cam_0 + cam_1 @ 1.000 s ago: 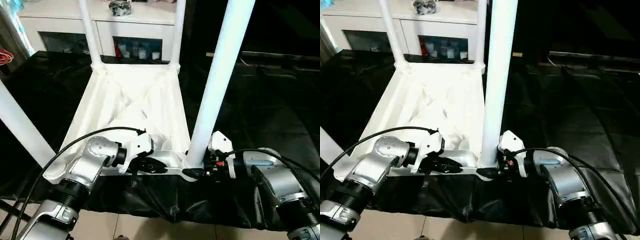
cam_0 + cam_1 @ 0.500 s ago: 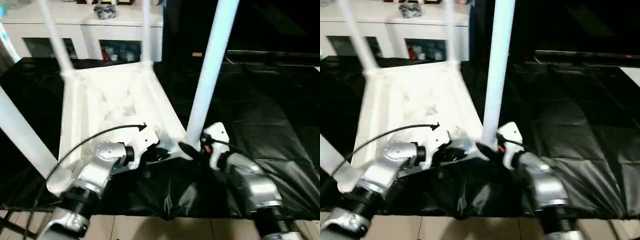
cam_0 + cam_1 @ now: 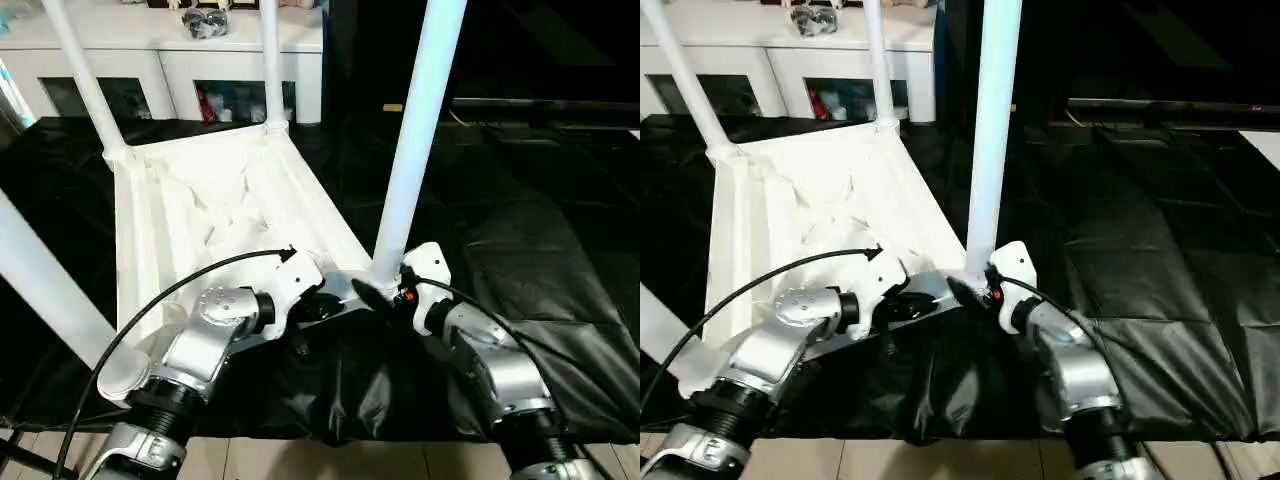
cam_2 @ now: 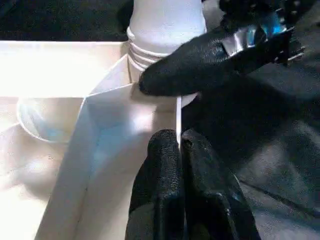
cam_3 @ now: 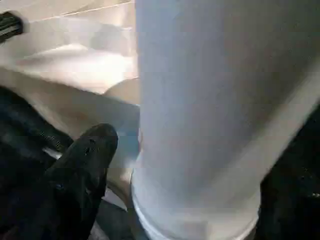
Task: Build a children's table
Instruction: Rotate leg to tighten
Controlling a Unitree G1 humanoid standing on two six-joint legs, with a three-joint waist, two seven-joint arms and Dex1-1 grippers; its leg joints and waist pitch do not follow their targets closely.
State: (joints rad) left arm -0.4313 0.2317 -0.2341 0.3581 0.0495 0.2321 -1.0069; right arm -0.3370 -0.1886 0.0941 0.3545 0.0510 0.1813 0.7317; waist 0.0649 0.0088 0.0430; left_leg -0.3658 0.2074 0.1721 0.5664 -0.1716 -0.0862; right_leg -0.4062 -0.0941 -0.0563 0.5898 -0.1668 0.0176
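The children's table (image 3: 215, 215) lies upside down on a desk (image 3: 560, 230) draped in black sheeting, ribbed underside up, all four legs standing in the corner sockets. The left gripper (image 4: 179, 165) has its jaws pinched shut on the thin near edge of the tabletop, close to the near right corner. Just beside it, the right gripper (image 3: 375, 297) grips the base of the near right leg (image 3: 415, 140), one finger (image 5: 82, 165) pressed against it at the socket. A white cabinet (image 3: 180, 60) stands behind.

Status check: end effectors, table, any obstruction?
Left end effector shut on table rim. Right end effector around near leg base. All legs seated.
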